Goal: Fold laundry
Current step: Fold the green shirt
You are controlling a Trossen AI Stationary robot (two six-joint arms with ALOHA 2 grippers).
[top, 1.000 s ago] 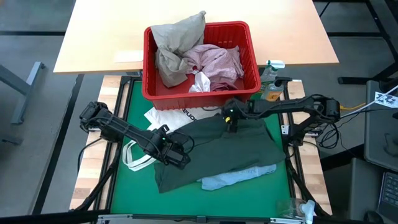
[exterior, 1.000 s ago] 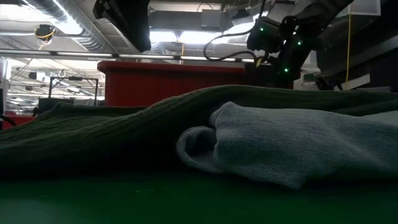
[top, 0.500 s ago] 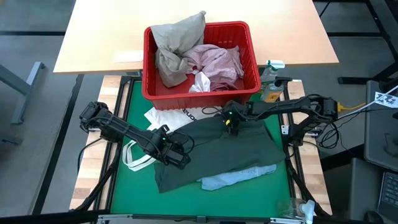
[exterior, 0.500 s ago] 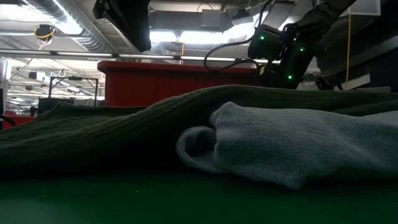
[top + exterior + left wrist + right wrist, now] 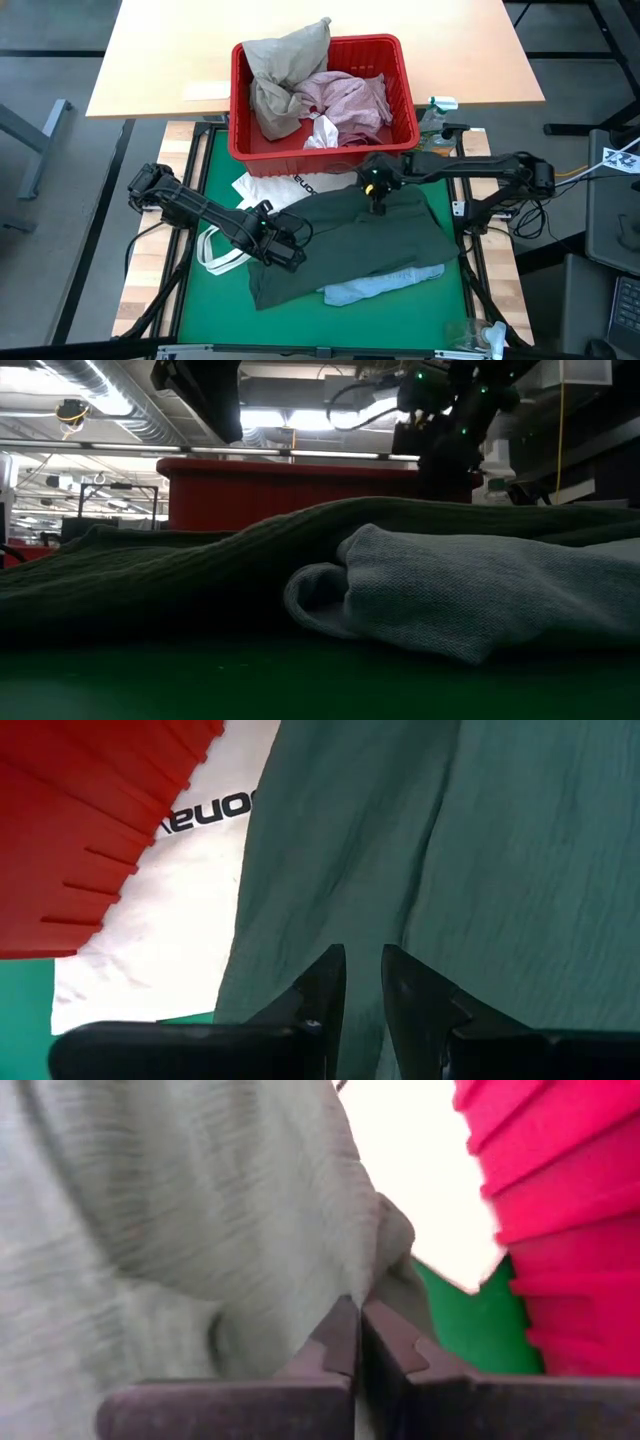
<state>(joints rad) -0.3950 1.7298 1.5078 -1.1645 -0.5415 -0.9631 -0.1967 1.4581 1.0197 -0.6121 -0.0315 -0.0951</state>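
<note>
Under the dark grey-green garment (image 5: 350, 245) on the counter (image 5: 215, 310), a light blue piece (image 5: 385, 285) lies mostly hidden. Right gripper (image 5: 378, 207) pinches its far edge; left gripper (image 5: 290, 255) hovers empty above the dark garment. Beige (image 5: 280, 75) and pink (image 5: 345, 100) garments fill the red basket (image 5: 405, 95).

A red plastic basket (image 5: 405, 100) stands at the far edge of the green tabletop (image 5: 215, 320). A white tote bag (image 5: 262, 187) with black lettering lies just in front of it. A spray bottle (image 5: 436, 118) stands beside the basket.
</note>
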